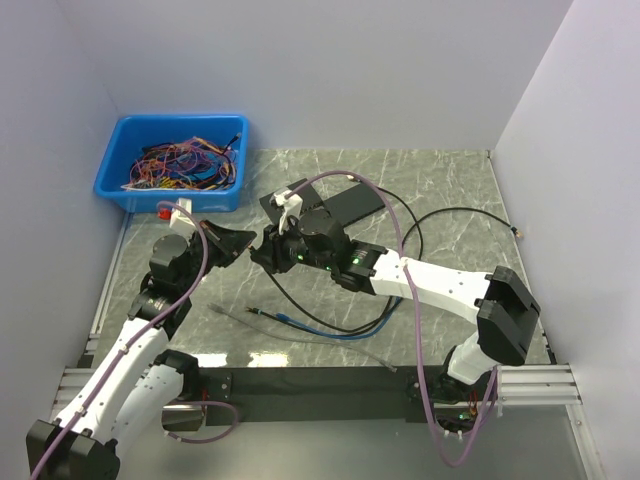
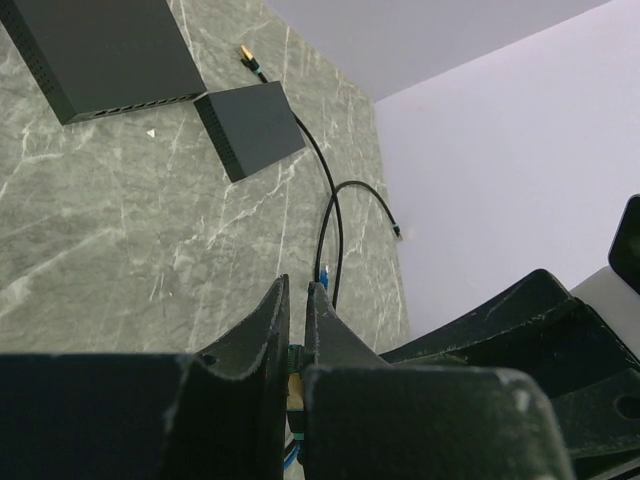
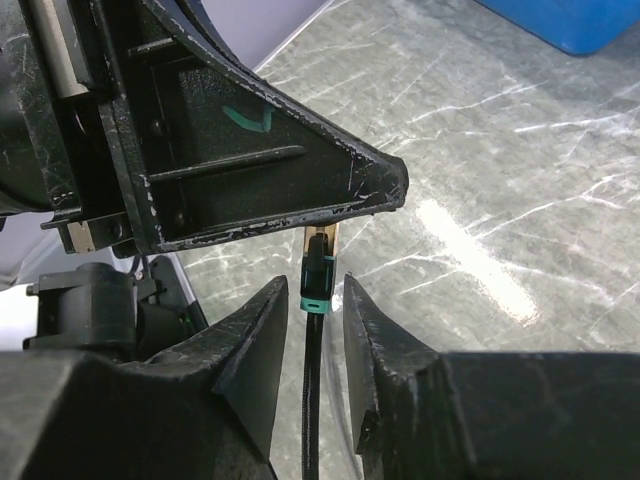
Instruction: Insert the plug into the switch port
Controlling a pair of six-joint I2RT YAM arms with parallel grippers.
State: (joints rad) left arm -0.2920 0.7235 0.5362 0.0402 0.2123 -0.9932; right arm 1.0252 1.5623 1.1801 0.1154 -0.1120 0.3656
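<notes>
Masking most of the plug [image 3: 318, 262], the left claw [image 2: 298, 300] pinches it.

Two claws tip to tip, mid-worktop.
Left claw [image 1: 246, 243] and right claw [image 1: 260, 252] meet nose to nose above the marbled worktop [image 1: 450, 190]. Black cable [image 1: 290, 297] trails off below the right claw. Switch [image 1: 345, 203] sits just behind the right claw, and a blue bin [image 1: 170, 195] of wires behind the left claw.
</notes>
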